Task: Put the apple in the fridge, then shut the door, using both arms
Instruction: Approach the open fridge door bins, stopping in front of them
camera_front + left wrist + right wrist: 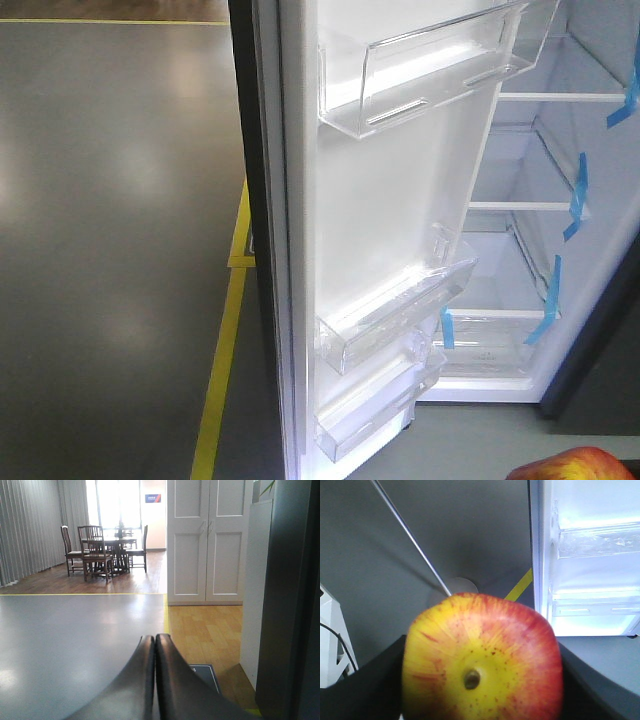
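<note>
Flagging risks | left gripper point(154, 645) pressed together, holding nothing, left of the door point(400, 200); door open, clear bins point(395, 315) jutting right; apple point(482, 655) could clip them | fridge point(515, 150) interior far right | apple near right, outside the fridge, pinched in right gripper point(480, 700); round skin may slip

- The left gripper point(154, 640) had two smooth, glossy black fingers point(175, 685), each broad at the base and narrowing along a curve to a rounded tip.
- A soft grey sheen lay along their outer faces.
- The right gripper point(480, 680) showed duller black fingers point(362, 692), one on each side of the jaw gap, with straight sloping upper edges.
- Beyond the jaw at the view's left edge, a thin black cable point(335, 642) curved past a white angular frame piece point(330, 620); whether these were robot parts was unclear.
</note>
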{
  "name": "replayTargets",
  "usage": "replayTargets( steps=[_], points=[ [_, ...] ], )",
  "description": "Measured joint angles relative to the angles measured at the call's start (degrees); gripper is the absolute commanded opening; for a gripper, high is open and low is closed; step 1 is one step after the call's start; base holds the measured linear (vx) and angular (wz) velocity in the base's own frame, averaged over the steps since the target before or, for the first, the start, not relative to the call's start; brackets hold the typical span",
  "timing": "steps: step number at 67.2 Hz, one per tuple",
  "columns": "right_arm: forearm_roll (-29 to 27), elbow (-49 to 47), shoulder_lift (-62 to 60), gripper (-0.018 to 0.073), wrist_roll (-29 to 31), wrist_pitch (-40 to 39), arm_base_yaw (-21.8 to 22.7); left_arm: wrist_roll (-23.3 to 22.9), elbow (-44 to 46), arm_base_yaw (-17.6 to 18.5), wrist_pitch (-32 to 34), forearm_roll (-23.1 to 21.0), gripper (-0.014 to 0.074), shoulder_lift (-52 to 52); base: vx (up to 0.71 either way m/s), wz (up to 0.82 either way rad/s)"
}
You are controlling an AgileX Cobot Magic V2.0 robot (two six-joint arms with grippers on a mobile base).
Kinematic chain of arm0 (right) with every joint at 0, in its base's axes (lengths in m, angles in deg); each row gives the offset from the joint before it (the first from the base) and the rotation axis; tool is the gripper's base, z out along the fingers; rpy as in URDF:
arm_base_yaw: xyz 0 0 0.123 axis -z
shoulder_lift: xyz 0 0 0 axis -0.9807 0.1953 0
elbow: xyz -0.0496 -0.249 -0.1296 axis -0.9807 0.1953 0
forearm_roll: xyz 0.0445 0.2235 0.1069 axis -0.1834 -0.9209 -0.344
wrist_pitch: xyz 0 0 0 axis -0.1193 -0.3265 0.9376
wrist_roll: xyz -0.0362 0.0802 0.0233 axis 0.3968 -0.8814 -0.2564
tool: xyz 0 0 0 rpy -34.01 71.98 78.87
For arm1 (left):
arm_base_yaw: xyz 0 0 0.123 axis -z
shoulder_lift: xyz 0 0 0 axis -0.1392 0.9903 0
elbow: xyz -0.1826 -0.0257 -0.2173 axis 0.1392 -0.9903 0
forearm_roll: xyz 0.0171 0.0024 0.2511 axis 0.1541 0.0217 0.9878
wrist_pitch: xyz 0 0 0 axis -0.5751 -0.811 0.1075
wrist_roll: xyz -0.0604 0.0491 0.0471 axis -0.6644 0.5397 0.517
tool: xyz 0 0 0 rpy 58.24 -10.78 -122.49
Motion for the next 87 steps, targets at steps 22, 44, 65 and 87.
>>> replayTargets(
  steps=[22, 44, 65, 87],
  points=[
    [0.0, 0.0, 0.0, 0.0088, 0.0, 0.0, 0.0, 0.0, 0.0, 0.0, 0.0, 0.0, -0.0006, 0.0, 0.07, 0.0],
    [0.0, 0.0, 0.0, 0.0088, 0.0, 0.0, 0.0, 0.0, 0.0, 0.0, 0.0, 0.0, -0.0006, 0.0, 0.06, 0.0],
    [0.0, 0.0, 0.0, 0.0088, 0.0, 0.0, 0.0, 0.0, 0.0, 0.0, 0.0, 0.0, -0.0006, 0.0, 0.06, 0.0],
    [0.0, 0.0, 0.0, 0.0088, 0.0, 0.0, 0.0, 0.0, 0.0, 0.0, 0.0, 0.0, -0.0006, 0.0, 0.04, -0.02]
  ],
)
